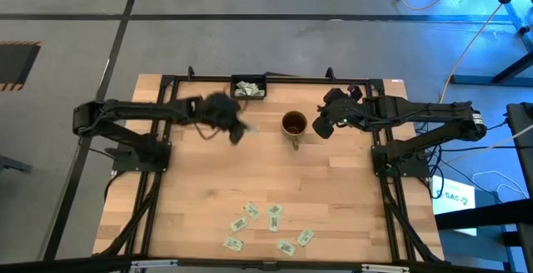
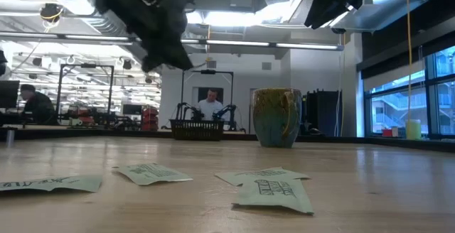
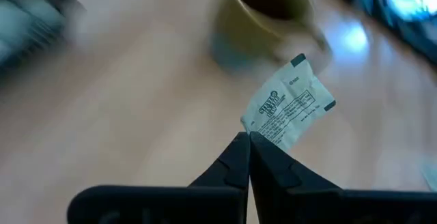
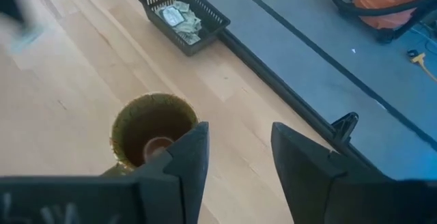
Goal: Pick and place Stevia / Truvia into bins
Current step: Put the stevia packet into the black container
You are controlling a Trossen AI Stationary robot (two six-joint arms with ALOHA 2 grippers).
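surface (image 1: pixel 200 190): bare wood in the whole middle band, open room between the mug and the loose sachets at the near edge
left end effector (image 1: pixel 236 131): over the surface left of the mug, closed on one sachet (image 3: pixel 290 108) pinched by a corner, sachet hanging free of the wood
right end effector (image 1: pixel 322 128): just right of the mug, fingers apart, nothing between them
mug (image 1: pixel 293 124): upright, centre-back, handle toward the near edge
tray (image 1: pixel 249 89): at the far edge, left of the mug, sachets inside
loose sachets (image 1: pixel 274 220): seven flat near the near edge, around the left-right centre, mostly apart
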